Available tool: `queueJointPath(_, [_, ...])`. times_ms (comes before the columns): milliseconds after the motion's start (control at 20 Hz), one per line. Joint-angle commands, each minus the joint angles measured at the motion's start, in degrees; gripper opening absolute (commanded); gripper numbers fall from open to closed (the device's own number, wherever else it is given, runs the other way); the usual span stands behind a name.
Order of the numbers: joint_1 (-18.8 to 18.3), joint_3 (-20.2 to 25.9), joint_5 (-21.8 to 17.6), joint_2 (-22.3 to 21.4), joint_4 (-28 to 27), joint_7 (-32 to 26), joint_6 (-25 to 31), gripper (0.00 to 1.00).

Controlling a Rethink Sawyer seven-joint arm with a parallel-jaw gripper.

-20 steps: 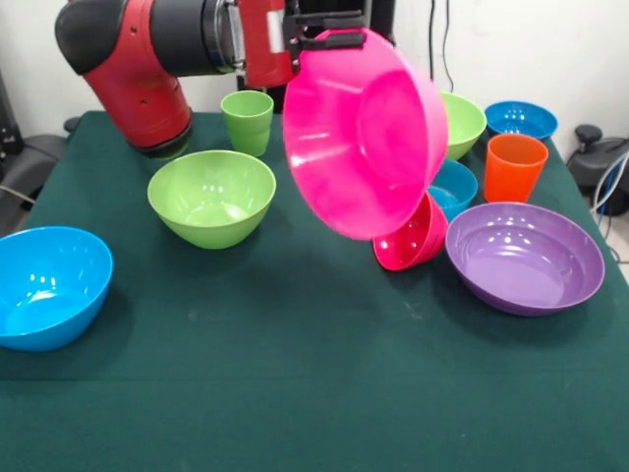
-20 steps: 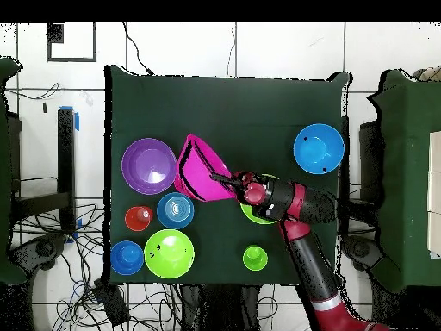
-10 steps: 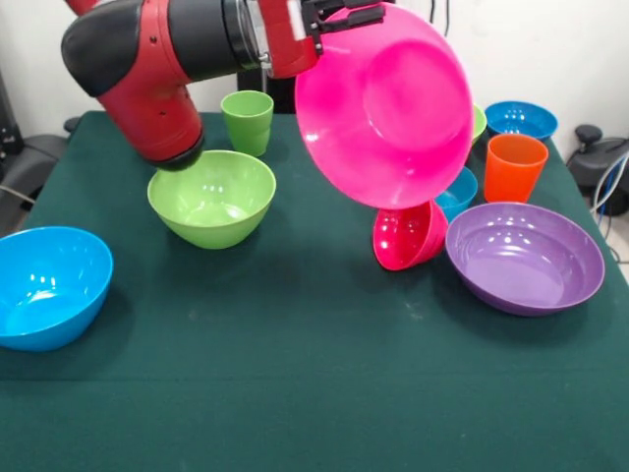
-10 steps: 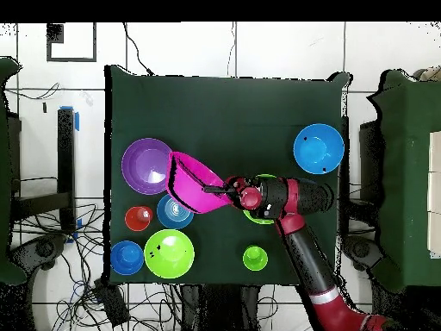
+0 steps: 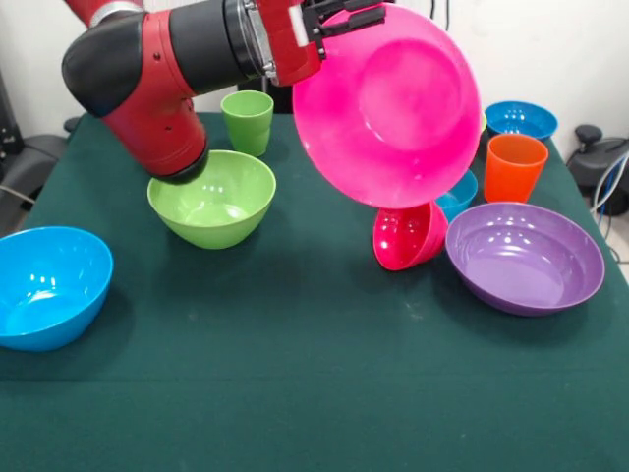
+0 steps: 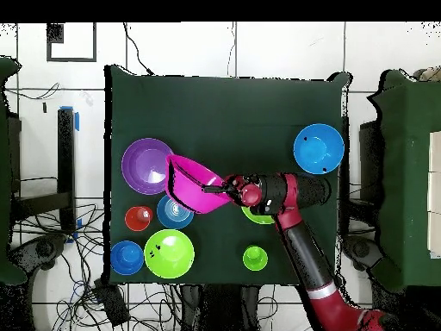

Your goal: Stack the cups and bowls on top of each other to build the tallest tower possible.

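Tipping further onto its side, the big pink bowl (image 5: pixel 388 103) now shows its hollow to the front and has drifted toward the purple bowl (image 5: pixel 526 258). It's glossy, deep, held in the air above the small red-pink bowl (image 5: pixel 409 236). The fingers (image 5: pixel 339 18) pinch its rim, closed on it. Stacking hasn't begun, I'd say; everything else sits singly on the tabletop (image 5: pixel 295 374).

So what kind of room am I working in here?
Probably a robotics lab, not a kitchen. The green-clothed table stands on a tiled floor with loose cables trailing beside it, and the gripper holds a big pink bowl above bright plastic bowls.
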Motion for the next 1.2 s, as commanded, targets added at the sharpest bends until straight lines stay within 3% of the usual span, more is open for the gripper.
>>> queueJointPath(50, [4.33, -3.02, 4.39, 3.32, -8.78, -11.46, 6.02, 0.0])
queueJointPath(500, [6.75, -3.33, 7.37, 4.16, -10.72, -10.44, 10.98, 0.0])
queueJointPath(900, [6.96, -3.4, 8.78, 6.45, -12.53, -11.25, 9.13, 0.0])
queueJointPath(1200, [8.09, -3.63, 10.42, 7.43, -14.67, -10.99, 11.77, 0.0])
